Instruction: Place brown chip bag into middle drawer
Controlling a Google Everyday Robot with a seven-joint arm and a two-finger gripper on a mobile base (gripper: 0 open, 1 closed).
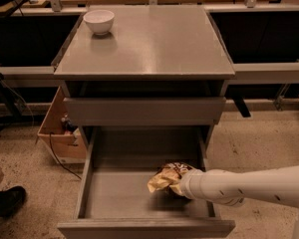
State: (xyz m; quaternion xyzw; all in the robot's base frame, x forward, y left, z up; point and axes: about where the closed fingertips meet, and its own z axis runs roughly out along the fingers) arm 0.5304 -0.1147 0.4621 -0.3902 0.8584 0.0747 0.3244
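Note:
The brown chip bag (167,177), crumpled with tan-yellow ends, lies low inside the open middle drawer (114,195), at its right side just above or on the grey floor. My gripper (182,183) is at the end of the white arm reaching in from the right. It is hidden behind the wrist and the bag, right up against the bag.
A small white bowl (98,21) stands at the back left of the cabinet top (154,44). A closed grey drawer front (144,111) is above the open drawer. A cardboard box (57,128) sits on the floor to the left. A dark shoe (5,200) is at far left.

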